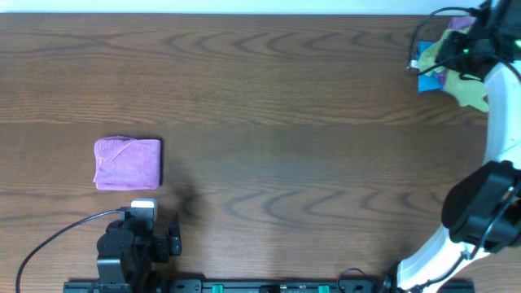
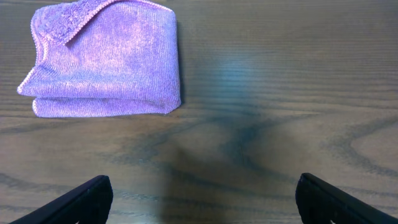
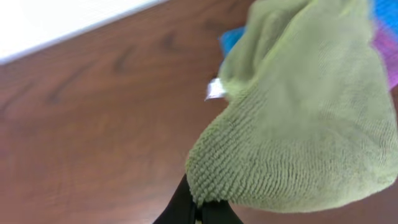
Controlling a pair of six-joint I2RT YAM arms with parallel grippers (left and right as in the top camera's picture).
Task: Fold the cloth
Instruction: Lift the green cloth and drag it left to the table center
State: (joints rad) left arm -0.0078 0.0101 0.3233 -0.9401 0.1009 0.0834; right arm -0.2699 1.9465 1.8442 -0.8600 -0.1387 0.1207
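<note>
A folded purple cloth (image 1: 128,163) lies on the table at the left; it also shows in the left wrist view (image 2: 106,59). My left gripper (image 2: 202,199) is open and empty, just in front of and to the right of it, near the table's front edge (image 1: 155,236). My right gripper (image 3: 199,214) is shut on a corner of a green cloth (image 3: 305,124) and holds it over a pile of cloths at the far right corner (image 1: 468,85).
The pile at the far right (image 1: 444,57) holds blue, purple and green cloths, with black cables near it. The right arm's white links (image 1: 501,130) run along the right edge. The table's far edge meets a white wall.
</note>
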